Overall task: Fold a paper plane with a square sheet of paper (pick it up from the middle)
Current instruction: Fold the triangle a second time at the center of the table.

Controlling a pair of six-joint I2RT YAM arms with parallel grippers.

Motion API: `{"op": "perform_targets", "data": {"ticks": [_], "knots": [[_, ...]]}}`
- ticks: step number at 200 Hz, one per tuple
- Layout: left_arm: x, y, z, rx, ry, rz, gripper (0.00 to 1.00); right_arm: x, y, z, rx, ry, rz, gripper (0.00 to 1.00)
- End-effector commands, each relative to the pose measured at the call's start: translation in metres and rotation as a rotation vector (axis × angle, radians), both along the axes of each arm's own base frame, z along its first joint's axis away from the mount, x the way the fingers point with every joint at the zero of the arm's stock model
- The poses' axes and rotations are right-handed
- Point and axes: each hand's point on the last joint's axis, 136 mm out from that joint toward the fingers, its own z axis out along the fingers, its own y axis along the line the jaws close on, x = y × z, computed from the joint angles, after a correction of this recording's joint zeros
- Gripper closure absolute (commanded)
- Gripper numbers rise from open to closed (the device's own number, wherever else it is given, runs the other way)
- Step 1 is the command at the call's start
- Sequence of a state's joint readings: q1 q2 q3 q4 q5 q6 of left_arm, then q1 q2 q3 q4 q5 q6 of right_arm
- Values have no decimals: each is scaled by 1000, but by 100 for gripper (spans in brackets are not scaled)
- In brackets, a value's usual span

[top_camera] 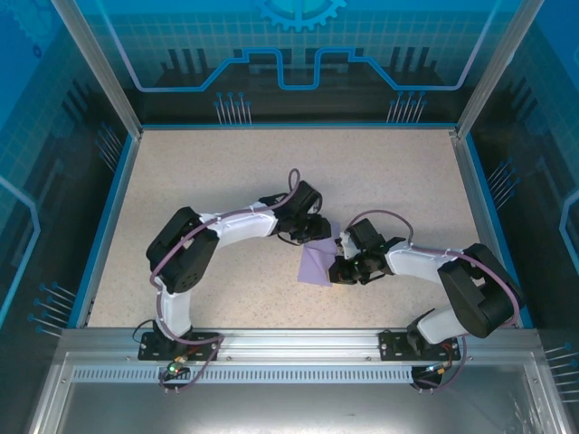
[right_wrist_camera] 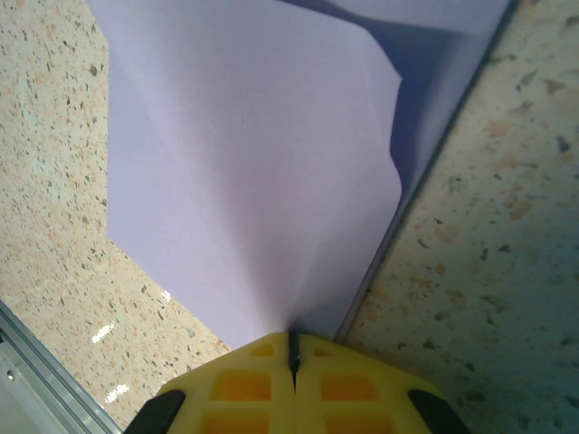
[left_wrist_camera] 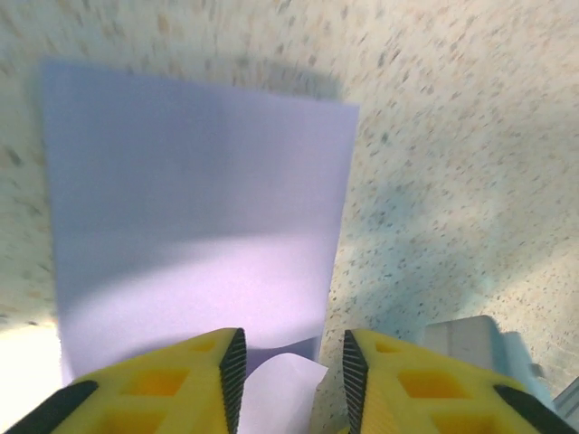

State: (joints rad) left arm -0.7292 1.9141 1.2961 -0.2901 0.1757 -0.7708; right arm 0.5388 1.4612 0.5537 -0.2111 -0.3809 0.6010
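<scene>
Right gripper (right_wrist_camera: 292, 348) pinches the right edge of the square sheet of paper (top_camera: 316, 264); left gripper (left_wrist_camera: 288, 363), jaws spread, is by its raised flap.

paper (top_camera: 317, 263): plain lavender | jaws: yellow, black-edged | table (top_camera: 226, 181): speckled beige

The left arm (top_camera: 231, 226) and right arm (top_camera: 421, 262) reach inward over the speckled table (top_camera: 226, 163). The lavender sheet of paper (top_camera: 315, 265) lies between the 2 grippers: left gripper (top_camera: 317, 237) by its raised flap, right gripper (top_camera: 340, 268) touching its right side
</scene>
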Motion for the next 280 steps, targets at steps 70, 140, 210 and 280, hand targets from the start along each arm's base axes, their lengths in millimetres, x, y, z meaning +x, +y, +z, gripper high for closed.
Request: {"op": "perform_targets", "data": {"ticks": [70,140,210,280], "knots": [[-56,-1,19,-47,30,-117,74,-19,-21,-27,-150,71,9,96],[-68,-13,-23,-76,100,-110,84,-19,-21,-27,-161,74,15,96],[-69,-14,-44,-60,120,-122,85,-20,-22,-28,-171,75,16,97],[-67,-7,-59,-2,117,-126,85,-21,-25,-28,-183,76,22,97]]}}
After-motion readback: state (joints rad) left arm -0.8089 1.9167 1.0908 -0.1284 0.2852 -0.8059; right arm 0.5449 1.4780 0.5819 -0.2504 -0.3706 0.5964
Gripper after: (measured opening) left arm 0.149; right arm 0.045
